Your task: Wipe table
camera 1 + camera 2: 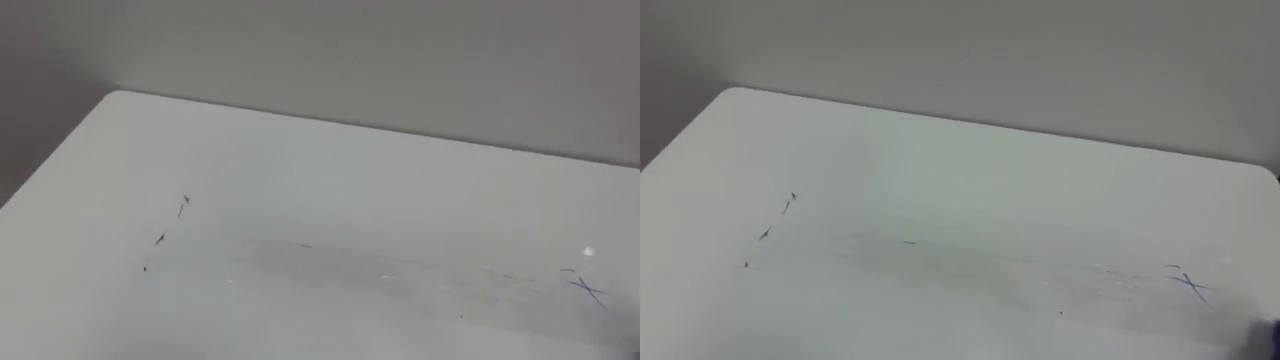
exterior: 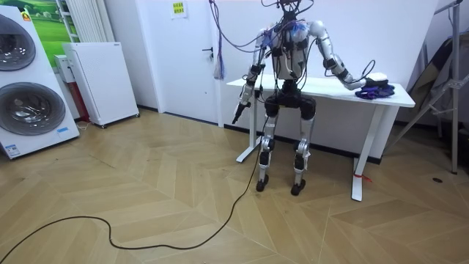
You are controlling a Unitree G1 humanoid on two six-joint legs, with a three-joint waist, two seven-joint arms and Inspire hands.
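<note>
Watching white bench, long axis running left-right across eye views. Dark marks at left, crossed scribble at right. Purple cloth bunched at bench's right end, right hand on it; I cannot tell grip. Left hand hangs beside bench, gripper open.

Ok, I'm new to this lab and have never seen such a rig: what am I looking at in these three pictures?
This is a humanoid robot on two legs, standing at a white table. The room view comes from a camera in the room, behind the robot. The two eye views come from its head, looking down on the tabletop, where dark pen-like marks show. Its right hand rests on a purple cloth at the table's end; its left hand hangs beside it.
</note>
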